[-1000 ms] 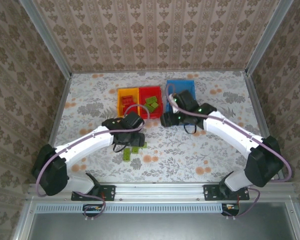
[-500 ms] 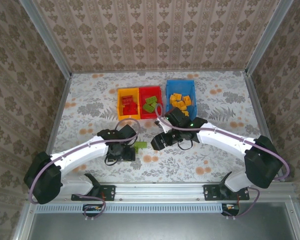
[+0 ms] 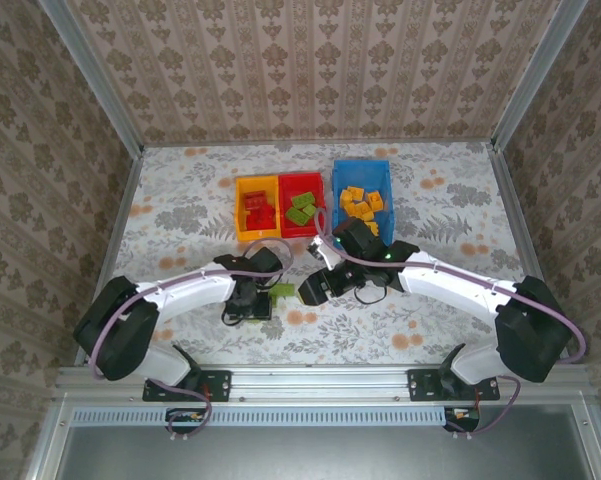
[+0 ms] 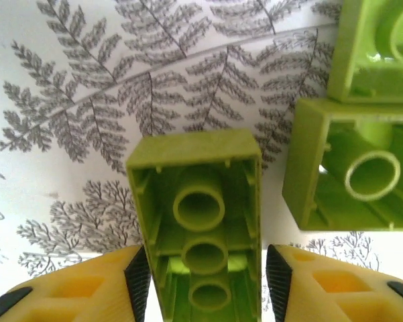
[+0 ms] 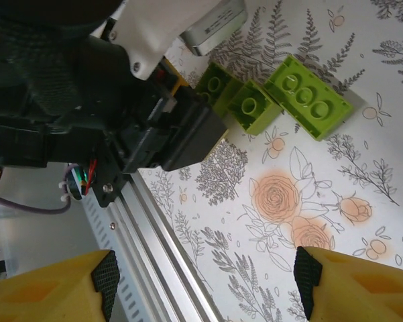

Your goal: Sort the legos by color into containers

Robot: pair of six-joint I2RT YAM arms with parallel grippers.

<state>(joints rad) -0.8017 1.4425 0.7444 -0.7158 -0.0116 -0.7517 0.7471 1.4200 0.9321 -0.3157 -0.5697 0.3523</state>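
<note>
Is closing the left claw around an upturned green lego [image 4: 198, 201], not yet gripped, on the table [image 4: 67, 100] well in front of the red bin [image 3: 302, 177]; holds the right claw [image 5: 204, 282] wide open and empty, also in front of that bin
</note>
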